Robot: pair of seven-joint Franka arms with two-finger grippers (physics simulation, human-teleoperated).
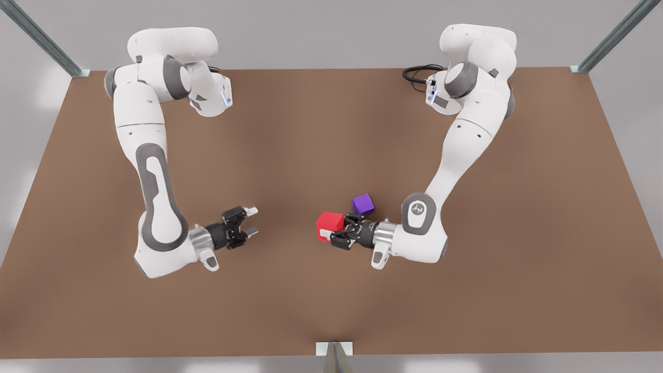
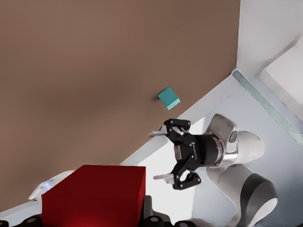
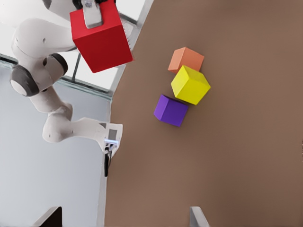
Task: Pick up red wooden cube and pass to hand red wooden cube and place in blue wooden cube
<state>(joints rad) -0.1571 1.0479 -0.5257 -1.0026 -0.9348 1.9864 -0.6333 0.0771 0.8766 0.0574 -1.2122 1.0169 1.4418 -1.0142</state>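
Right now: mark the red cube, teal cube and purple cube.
red cube (image 1: 329,223), front view, top face.
teal cube (image 2: 168,98), left wrist view, top face.
purple cube (image 3: 171,110), right wrist view, centre.

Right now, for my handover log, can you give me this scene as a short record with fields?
left hand: shut on the red wooden cube, pointing toward the other arm
right hand: open, holding nothing, facing the left hand across a gap
blue wooden cube: lying alone on the table, nothing on it
other cubes: purple cube, yellow cube and orange cube clustered together on the table
stage: red cube lifted, handover not yet done
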